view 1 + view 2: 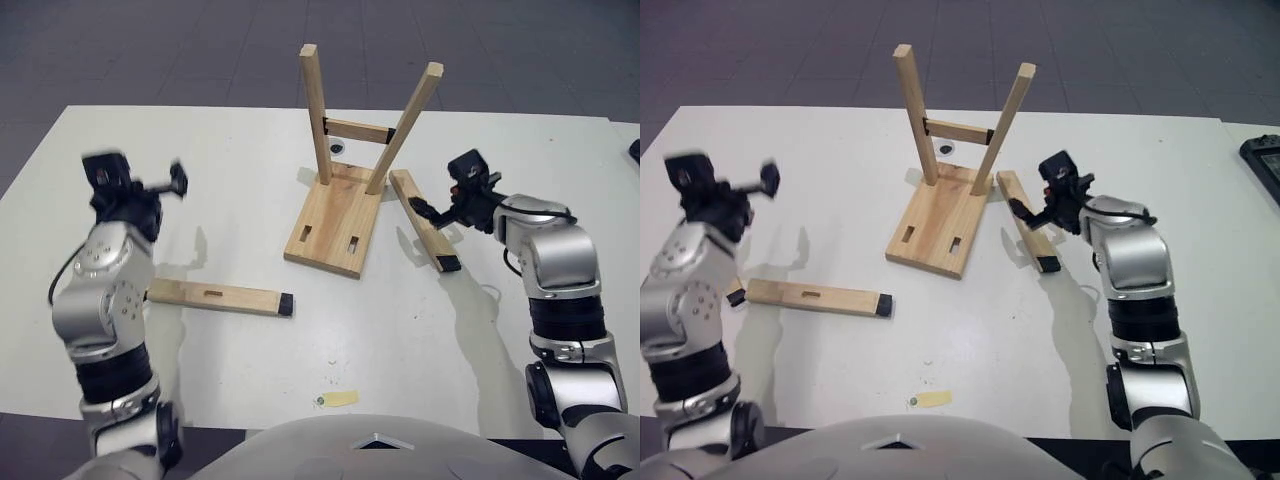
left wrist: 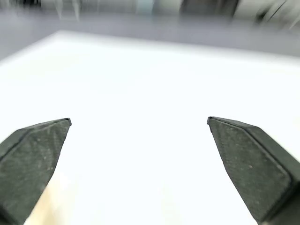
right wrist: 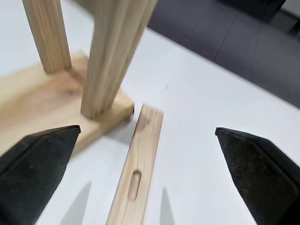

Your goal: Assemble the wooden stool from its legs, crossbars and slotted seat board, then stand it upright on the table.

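Note:
The slotted seat board (image 1: 335,222) lies flat mid-table. Two legs (image 1: 316,115) stand upright in its far end, joined by a short crossbar (image 1: 358,130). A loose leg (image 1: 424,220) with a black end cap lies just right of the board; in the right wrist view this loose leg (image 3: 136,178) shows its slot. My right gripper (image 1: 432,212) hovers open right over it, one finger to either side. A second loose leg (image 1: 215,296) lies at the left front. My left gripper (image 1: 140,180) is raised above the table's left side, open and holding nothing, its fingertips (image 2: 44,140) wide apart.
A small yellow tag (image 1: 338,399) lies near the table's front edge. A small dark round piece (image 1: 337,147) sits behind the upright legs. A dark device (image 1: 1265,160) pokes in at the far right. The white table (image 1: 300,360) has free room in front.

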You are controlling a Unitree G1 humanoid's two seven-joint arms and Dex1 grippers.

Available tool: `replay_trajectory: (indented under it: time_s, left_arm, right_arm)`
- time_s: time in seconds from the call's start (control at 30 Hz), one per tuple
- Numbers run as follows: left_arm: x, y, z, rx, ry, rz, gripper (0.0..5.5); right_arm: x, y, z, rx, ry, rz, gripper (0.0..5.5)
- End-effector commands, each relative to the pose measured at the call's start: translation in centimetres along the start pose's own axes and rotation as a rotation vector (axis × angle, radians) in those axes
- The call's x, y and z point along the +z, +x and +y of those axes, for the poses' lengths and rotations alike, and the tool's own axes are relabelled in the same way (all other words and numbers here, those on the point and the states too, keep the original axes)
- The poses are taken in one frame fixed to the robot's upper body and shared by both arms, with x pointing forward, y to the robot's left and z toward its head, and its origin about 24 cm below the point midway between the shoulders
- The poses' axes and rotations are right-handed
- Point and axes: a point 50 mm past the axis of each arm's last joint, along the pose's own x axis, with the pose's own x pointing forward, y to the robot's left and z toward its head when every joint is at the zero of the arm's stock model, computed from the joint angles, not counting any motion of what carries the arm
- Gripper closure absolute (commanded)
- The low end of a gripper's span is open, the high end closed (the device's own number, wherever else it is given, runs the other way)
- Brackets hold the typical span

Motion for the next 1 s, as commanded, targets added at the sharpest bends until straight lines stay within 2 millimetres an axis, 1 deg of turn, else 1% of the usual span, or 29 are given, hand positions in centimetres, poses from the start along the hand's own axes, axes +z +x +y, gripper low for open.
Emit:
replay_trajectory:
  time_s: [0.03, 0.13, 0.23, 0.33, 0.57, 0.67, 0.7, 0.73, 0.8, 0.83, 1.0]
  left_arm:
    - [-1.5, -1.1, 1.5, 0.078, -0.049, 0.065, 0.10]
    - [-1.5, -1.1, 2.2, 0.114, -0.047, 0.074, 0.10]
    - [-1.3, -0.9, 2.7, 0.134, -0.036, 0.080, 0.10]
    - [-2.1, -0.5, 3.3, 0.167, -0.042, 0.139, 0.10]
    - [-3.7, 0.8, 3.1, 0.126, -0.106, 0.296, 0.10]
    - [-3.9, 1.1, 3.3, 0.132, -0.138, 0.337, 0.10]
    - [-4.1, 1.1, 3.5, 0.135, -0.155, 0.354, 0.29]
    - [-4.3, 1.2, 3.6, 0.138, -0.167, 0.369, 0.33]
    - [-4.7, 1.2, 3.7, 0.135, -0.171, 0.400, 0.69]
    - [-4.8, 1.3, 3.5, 0.125, -0.175, 0.414, 0.79]
    - [-5.1, 1.3, 3.2, 0.093, -0.168, 0.461, 1.69]
  right_arm:
    - [2.7, -1.6, -0.7, -0.024, 0.028, -0.136, 0.14]
    - [2.5, -1.9, -1.0, -0.043, 0.065, -0.144, 0.14]
    - [2.4, -2.1, -0.5, -0.036, 0.082, -0.160, 0.14]
    - [2.7, -2.3, 0.1, -0.010, 0.105, -0.194, 0.14]
    - [3.5, -2.2, 0.9, 0.030, 0.168, -0.245, 0.14]
    - [4.1, -2.4, 1.1, 0.050, 0.179, -0.275, 0.14]
    - [4.3, -2.5, 1.2, 0.059, 0.179, -0.289, 0.10]
    - [4.6, -2.6, 1.3, 0.066, 0.179, -0.301, 0.10]
    - [5.0, -2.7, 1.4, 0.076, 0.185, -0.322, 0.10]
    - [5.2, -2.7, 1.5, 0.080, 0.190, -0.331, 0.10]
    - [5.7, -2.6, 1.7, 0.097, 0.202, -0.350, 0.10]
